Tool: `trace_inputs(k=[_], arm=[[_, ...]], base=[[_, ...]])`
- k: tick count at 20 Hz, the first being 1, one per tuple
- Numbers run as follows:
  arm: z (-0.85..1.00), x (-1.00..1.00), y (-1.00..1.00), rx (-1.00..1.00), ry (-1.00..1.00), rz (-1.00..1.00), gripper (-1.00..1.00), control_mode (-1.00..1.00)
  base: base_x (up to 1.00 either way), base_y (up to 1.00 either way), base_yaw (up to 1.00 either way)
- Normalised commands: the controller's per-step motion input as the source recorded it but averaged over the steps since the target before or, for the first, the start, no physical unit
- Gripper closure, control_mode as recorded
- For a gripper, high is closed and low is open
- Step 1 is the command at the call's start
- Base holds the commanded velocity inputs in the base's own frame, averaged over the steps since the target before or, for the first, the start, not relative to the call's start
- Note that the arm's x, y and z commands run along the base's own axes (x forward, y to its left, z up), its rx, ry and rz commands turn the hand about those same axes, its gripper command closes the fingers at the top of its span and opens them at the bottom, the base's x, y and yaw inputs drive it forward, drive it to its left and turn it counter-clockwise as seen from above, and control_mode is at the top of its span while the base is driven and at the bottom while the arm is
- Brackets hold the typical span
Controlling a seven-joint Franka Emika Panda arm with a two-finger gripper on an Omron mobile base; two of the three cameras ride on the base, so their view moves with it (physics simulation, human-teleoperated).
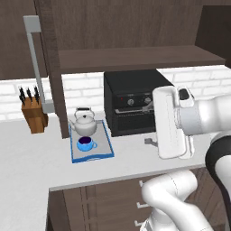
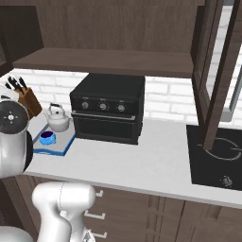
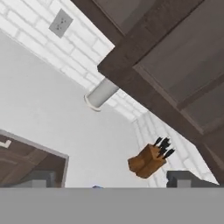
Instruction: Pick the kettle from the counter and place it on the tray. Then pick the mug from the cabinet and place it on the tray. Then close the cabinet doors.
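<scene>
The silver-grey kettle [image 1: 85, 122] [image 2: 57, 118] stands on the blue-rimmed tray [image 1: 106, 143] [image 2: 65, 142] on the counter [image 1: 36, 158], and the blue mug [image 1: 85, 144] [image 2: 47, 138] sits just in front of it on the same tray. My gripper [image 1: 148, 123] [image 3: 113, 179] hangs open and empty in front of the black oven, to the right of the tray, with the hand facing left. Both cabinet doors stand open: the left one [image 1: 56, 81] [image 3: 175, 65] with its silver handle [image 1: 34, 63] [image 3: 101, 92], the right one [image 2: 218, 75]. The cabinet shelf [image 1: 135, 56] is bare.
A black countertop oven [image 1: 135, 106] [image 2: 108, 108] stands right of the tray under the shelf. A knife block [image 1: 34, 115] [image 2: 28, 101] [image 3: 151, 159] sits at the back left. A dark stovetop [image 2: 215, 156] lies at the right. Drawers [image 1: 103, 203] run below the counter.
</scene>
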Motion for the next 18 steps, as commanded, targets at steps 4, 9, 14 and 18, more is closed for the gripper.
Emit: trace_inputs(k=[4,9,14,18], arm=[[0.09,-0.32,0.55,0.0,-0.19,0.02,-1.0,-1.0],[0.11,-0.19,0.51,0.0,-0.19,0.02,-1.0,-1.0],[0.14,-0.19,0.61,-0.01,-0.13,0.11,-1.0,-1.0],[0.16,-0.06,0.73,-0.03,-0.25,0.01,-1.0,-1.0]], base=[[0.0,0.0,0.0],[0.0,0.0,0.0],[0.0,0.0,0.0],[0.0,0.0,0.0]])
